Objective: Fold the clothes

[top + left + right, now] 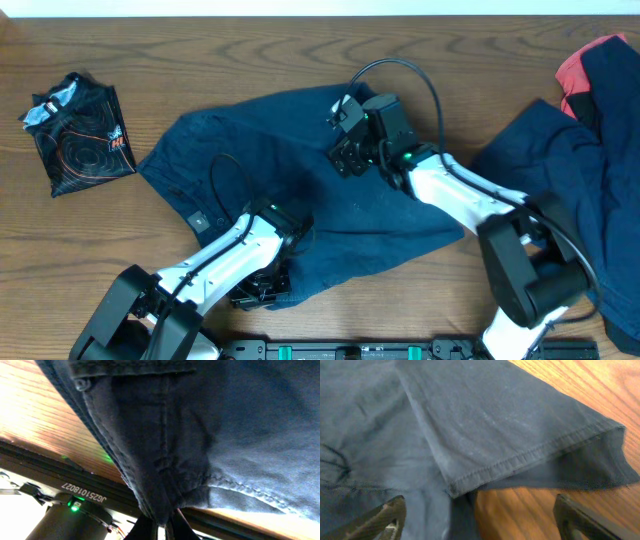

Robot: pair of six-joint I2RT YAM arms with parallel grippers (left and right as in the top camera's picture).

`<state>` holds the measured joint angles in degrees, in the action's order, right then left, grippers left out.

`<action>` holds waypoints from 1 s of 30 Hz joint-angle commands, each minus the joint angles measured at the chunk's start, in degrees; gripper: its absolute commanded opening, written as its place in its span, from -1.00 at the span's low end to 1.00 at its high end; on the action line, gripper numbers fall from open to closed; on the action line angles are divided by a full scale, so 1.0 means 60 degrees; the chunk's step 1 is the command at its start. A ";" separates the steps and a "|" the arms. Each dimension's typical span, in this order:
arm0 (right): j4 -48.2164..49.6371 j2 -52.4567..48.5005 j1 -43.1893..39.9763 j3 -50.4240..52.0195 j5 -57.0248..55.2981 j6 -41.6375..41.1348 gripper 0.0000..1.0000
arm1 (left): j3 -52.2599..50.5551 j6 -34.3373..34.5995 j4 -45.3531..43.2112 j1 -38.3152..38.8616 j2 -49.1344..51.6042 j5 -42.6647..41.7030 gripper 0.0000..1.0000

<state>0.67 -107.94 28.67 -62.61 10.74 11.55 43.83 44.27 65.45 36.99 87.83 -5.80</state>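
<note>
Dark navy denim-like shorts [300, 190] lie spread in the middle of the table, waistband button [198, 220] at the left. My left gripper [262, 288] is at their front edge, shut on the fabric; its wrist view shows the cloth [210, 435] pinched between the fingers [165, 527]. My right gripper [350, 160] hovers open over the shorts' far right part; a hemmed leg edge [520, 460] lies between its fingers [480, 515]. A small black line-printed piece [78, 135] lies at the far left. Navy garments [570, 170] and a red piece [580, 70] are heaped at the right.
The wooden table [200, 60] runs to a white back edge at the top. A black rail with green lights [350, 350] lines the front edge. Both arm bases stand at the front.
</note>
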 commanded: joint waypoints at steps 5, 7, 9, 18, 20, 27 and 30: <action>0.0743 -0.0732 0.0076 -0.0066 -0.0397 0.0306 0.53 | 0.0000 0.0357 -0.0044 0.0011 -0.0087 0.0408 -0.88; 0.0911 -0.0856 0.0095 -0.0066 -0.0397 0.0306 0.50 | 0.0000 0.0361 -0.0076 0.0011 -0.0087 0.0408 -0.88; 0.0991 -0.0940 0.0138 -0.0066 -0.0397 0.0306 0.47 | 0.0000 0.0361 -0.0084 0.0011 -0.0087 0.0408 -0.88; 0.0627 -0.0998 0.0495 -0.0066 -0.0062 0.0361 0.53 | 0.0000 0.0357 -0.0186 0.0011 -0.0087 0.0408 -0.88; 0.0678 -0.1020 0.0554 -0.0066 -0.0291 0.0379 0.38 | 0.0000 0.0357 -0.0219 0.0011 -0.0087 0.0408 -0.88; 0.0882 -0.1082 0.0535 -0.0066 -0.1421 0.0248 -0.98 | 0.0000 0.0357 -0.0219 0.0011 -0.0087 0.0408 -0.87; 0.1217 -0.1082 0.0535 -0.0066 -0.1963 -0.0018 -0.98 | 0.0000 0.0357 -0.0219 0.0011 -0.0087 0.0408 -0.88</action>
<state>6.85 -113.69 31.79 -62.61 3.60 12.99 43.83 45.25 64.20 36.97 87.74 -5.30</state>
